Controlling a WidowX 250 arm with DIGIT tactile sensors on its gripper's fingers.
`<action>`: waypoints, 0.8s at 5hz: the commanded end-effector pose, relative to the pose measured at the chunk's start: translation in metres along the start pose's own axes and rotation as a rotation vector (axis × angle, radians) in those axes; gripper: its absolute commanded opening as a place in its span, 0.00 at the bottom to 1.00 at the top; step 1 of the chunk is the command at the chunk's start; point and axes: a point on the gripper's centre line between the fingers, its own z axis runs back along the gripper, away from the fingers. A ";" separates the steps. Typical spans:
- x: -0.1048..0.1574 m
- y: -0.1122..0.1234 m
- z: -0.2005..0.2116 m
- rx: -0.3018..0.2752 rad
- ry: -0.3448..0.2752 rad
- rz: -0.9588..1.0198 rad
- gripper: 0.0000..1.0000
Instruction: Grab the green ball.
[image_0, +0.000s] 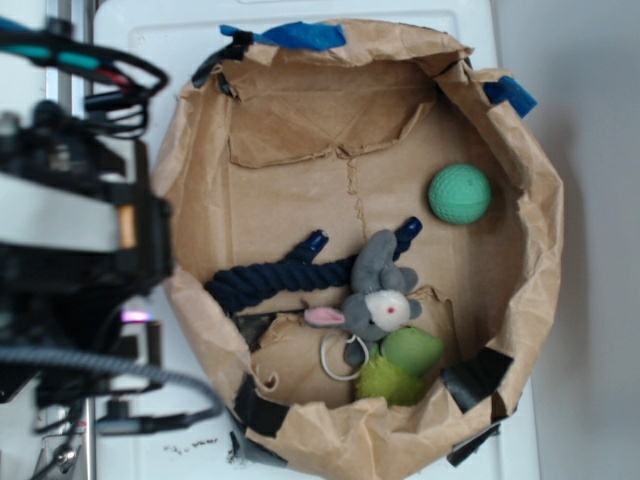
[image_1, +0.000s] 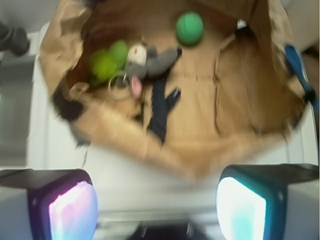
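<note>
our pincer (image_1: 157, 202) hangs with its two fingers (image_1: 72, 205) spread wide apart, nothing between them, out over the white surface (image_1: 60, 145) outside the paper bag nest (image_1: 200, 155). beyond its rim, ahead of us, lies a dark blue rope (image_1: 161, 107). further on and a little left, a grey plush mouse (image_1: 150, 60) rests against a lime-green fuzzy toy (image_1: 107, 62). farthest ahead, slightly right of the mouse and apart from it, sits the green ball (image_1: 190, 28), alone on the brown paper floor.
</note>
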 end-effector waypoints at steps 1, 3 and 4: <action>0.056 0.026 -0.027 -0.003 -0.138 0.028 1.00; 0.087 0.013 -0.048 -0.021 -0.111 0.032 1.00; 0.098 0.013 -0.066 0.050 -0.128 0.038 1.00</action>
